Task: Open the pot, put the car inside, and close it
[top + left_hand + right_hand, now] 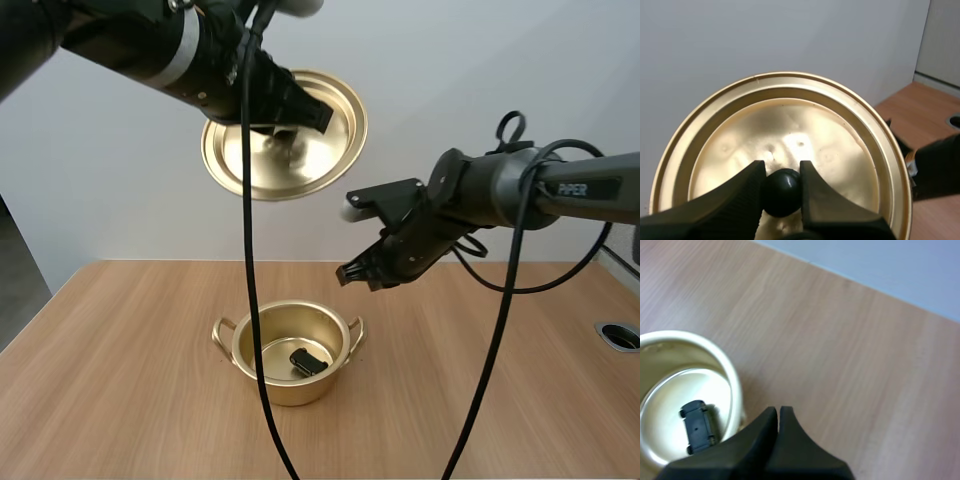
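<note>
Pot (292, 392): gold, uncovered, lower centre, on table (120, 350).
Car (308, 362): black, inside pot.
Lid (335, 150): upper left, held aloft; left gripper (782, 172) pinches its knob (781, 194).
Right gripper (350, 272): mid-right, fingers together, empty.

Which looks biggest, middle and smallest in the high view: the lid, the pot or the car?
1. The lid looks biggest and the pot middle; the lid hangs nearer the camera.
2. The car is clearly smallest, lying inside the pot.
</note>
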Available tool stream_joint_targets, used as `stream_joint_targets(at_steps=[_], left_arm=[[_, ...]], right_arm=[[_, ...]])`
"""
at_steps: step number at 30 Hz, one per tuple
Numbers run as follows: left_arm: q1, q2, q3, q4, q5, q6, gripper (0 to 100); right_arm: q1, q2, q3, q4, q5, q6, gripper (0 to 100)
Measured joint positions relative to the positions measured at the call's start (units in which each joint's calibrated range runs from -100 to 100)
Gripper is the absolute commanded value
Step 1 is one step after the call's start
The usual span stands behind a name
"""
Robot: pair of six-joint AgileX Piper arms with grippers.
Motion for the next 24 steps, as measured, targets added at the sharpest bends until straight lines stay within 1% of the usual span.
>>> stream_joint_targets(at_steps=[5,9,16,19,24], left_arm=[[0.00,1.89,7.20,-0.18,-0.74,0.97,0],[0.00,4.40,15.10,-1.21,-5.46,2.37,0],[0.00,9.77,27.81,-1.27,-16.73,4.30,0],[0.00,13.12,29.85,-1.27,-18.84,4.75,0],[-0.07,18.38,29.85,-1.33,-19.23,4.91,0]], right_arm=[[-5.71,-4.33,0.00,0.00,-0.98,0.00,0],[-8.73,-5.28,0.00,0.48,-1.72,0.00,0],[-8.98,-5.63,0.00,2.80,-2.07,-0.41,0],[-8.98,-5.63,0.00,2.89,-2.07,-0.41,0],[-8.98,-5.63,0.00,2.89,-2.07,-0.67,0]])
